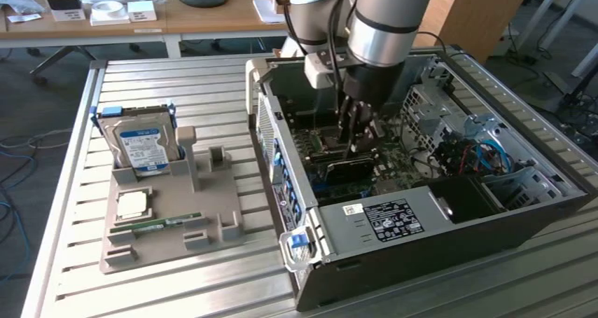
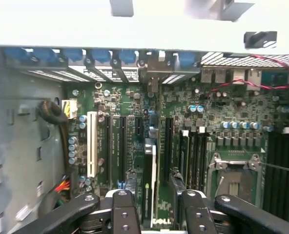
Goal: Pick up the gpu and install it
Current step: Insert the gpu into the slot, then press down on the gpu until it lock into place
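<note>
The computer case (image 1: 411,213) lies open on the slatted table (image 1: 187,290); at the exterior view's left sits a parts holder (image 1: 168,227) (hard drive (image 1: 142,144) upright in it). The gpu (image 2: 148,190) stands on the motherboard (image 2: 183,117) inside.

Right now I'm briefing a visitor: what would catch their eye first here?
The arm's tool reaching down into the open PC case, over a card standing on edge on the green motherboard. Then the hard drive upright in the grey holder, at the exterior view's left.
</note>
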Available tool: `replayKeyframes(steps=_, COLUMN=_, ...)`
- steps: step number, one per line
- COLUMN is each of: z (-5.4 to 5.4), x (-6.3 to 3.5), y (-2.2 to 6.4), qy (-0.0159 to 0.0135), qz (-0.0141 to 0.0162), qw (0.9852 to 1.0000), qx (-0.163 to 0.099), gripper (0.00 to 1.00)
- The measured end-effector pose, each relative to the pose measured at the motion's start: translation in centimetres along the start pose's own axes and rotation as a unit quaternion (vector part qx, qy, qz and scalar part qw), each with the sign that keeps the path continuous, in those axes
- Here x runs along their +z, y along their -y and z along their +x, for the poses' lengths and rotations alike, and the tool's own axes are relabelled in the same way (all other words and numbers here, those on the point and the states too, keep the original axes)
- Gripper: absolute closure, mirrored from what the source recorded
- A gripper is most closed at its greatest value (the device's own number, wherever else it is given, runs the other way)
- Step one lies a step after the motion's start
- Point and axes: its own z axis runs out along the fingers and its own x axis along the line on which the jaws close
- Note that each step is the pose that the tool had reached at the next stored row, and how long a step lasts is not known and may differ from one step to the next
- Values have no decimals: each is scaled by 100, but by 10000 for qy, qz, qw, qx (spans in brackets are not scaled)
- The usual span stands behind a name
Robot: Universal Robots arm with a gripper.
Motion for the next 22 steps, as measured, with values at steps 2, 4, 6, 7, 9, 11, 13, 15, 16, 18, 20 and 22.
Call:
replayKeyframes(steps=2, z=0, x=-54, y=1, qy=-5, qz=0, qw=10000, qx=-1, gripper=60)
replayKeyframes(steps=4, z=-1, x=-105, y=1, qy=-8, qz=0, qw=10000, qx=0, gripper=60)
replayKeyframes(steps=6, z=-2, x=-164, y=2, qy=-8, qz=0, qw=10000, qx=0, gripper=60)
replayKeyframes(steps=7, z=-2, x=-192, y=3, qy=-8, qz=0, qw=10000, qx=0, gripper=60)
replayKeyframes(steps=9, z=-2, x=-252, y=4, qy=-8, qz=0, qw=10000, qx=0, gripper=60)
replayKeyframes(steps=11, z=-3, x=-311, y=5, qy=-8, qz=0, qw=10000, qx=0, gripper=60)
replayKeyframes(steps=13, z=-4, x=-370, y=5, qy=-8, qz=0, qw=10000, qx=0, gripper=60)
replayKeyframes(steps=15, z=-4, x=-403, y=6, qy=-9, qz=0, qw=10000, qx=0, gripper=60)
replayKeyframes(steps=16, z=-4, x=-402, y=6, qy=-7, qz=0, qw=10000, qx=0, gripper=60)
replayKeyframes(steps=18, z=-4, x=-403, y=6, qy=-8, qz=0, qw=10000, qx=0, gripper=60)
replayKeyframes(steps=20, z=-4, x=-403, y=6, qy=-8, qz=0, qw=10000, qx=0, gripper=60)
replayKeyframes(steps=22, z=-4, x=-403, y=6, qy=-8, qz=0, qw=10000, qx=0, gripper=60)
